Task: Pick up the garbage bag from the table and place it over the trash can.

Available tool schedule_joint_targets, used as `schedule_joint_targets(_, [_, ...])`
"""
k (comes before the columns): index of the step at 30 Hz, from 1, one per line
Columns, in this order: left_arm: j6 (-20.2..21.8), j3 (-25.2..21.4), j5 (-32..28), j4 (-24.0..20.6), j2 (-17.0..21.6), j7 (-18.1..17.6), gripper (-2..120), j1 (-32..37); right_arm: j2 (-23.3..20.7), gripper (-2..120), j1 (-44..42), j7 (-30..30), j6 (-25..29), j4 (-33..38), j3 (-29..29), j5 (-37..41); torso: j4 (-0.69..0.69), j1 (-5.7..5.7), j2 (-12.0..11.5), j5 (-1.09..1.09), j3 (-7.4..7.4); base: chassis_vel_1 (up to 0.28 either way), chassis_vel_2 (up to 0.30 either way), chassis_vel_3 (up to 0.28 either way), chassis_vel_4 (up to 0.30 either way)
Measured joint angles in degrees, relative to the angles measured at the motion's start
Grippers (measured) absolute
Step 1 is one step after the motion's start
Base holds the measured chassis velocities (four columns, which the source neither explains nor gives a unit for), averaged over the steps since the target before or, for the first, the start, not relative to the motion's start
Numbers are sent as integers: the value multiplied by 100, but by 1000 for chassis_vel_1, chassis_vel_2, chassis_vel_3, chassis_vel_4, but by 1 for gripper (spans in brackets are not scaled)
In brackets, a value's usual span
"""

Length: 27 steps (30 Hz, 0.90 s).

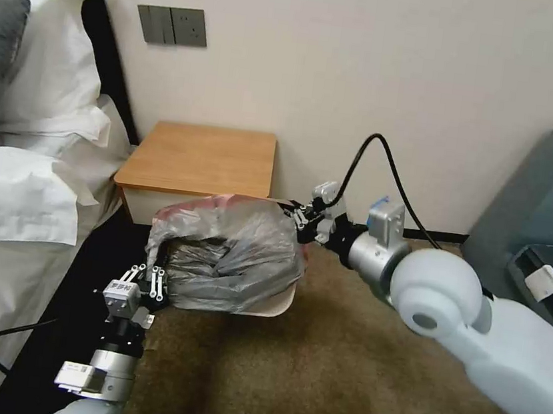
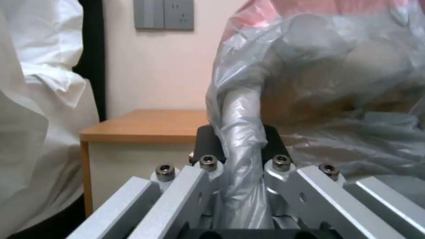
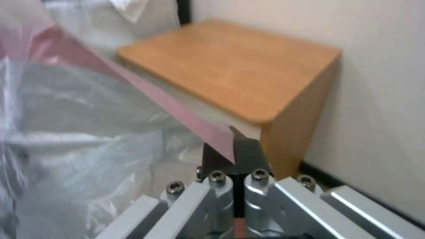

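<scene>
Left arm: comes up from the bottom of the head view beside the bed, wrist pointing up and forward, so the left claw (image 1: 150,277) sits at the near-left corner of the bag's mouth.
Left claw: clenched on a bunched, twisted strip of the bag; the wrist view shows the film running like a thick rope between the two dark pads (image 2: 206,141).
Right arm: reaches in from the right, forearm stretched toward the wall, black cable looping over it, right claw (image 1: 300,218) at the far-right corner of the bag.
Right claw: clamped tight on the pink rim, which is pulled into a taut straight edge running right into the pads (image 3: 250,154).
Bag: thin crinkly translucent grey plastic garbage bag with a pinkish rim (image 1: 231,248), held up between both claws, mouth open and sagging in the middle, pretty wrinkled.
Bin: small cream-white plastic trash can (image 1: 274,307) on the brown carpet; the bag hangs over it, and just a bit of its rim peeks out at the near-right side.
Bench: small wooden nightstand with an orange-brown top (image 1: 205,158), against the wall just behind the bag.
</scene>
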Motion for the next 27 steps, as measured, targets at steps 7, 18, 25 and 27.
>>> schedule_joint_targets(7, [-4,-96,-527,-54,-15,296,7,11,10,0,31,119,-450,-126,44,690,0,0,0,0,0,0,0,0,0])
schedule_joint_targets(18, [191,-322,-1479,-72,13,761,7,16,-35,0,4,245,-635,-257,445,1809,0,0,0,0,0,0,0,0,0])
schedule_joint_targets(25, [548,-337,-2162,-76,15,812,7,-10,-21,2,-349,428,-630,-94,733,2037,0,0,0,0,0,0,0,0,0])
schedule_joint_targets(27, [641,-359,-2351,-76,25,798,7,-18,-14,10,-509,610,-535,16,838,2046,0,0,0,0,0,0,0,0,0])
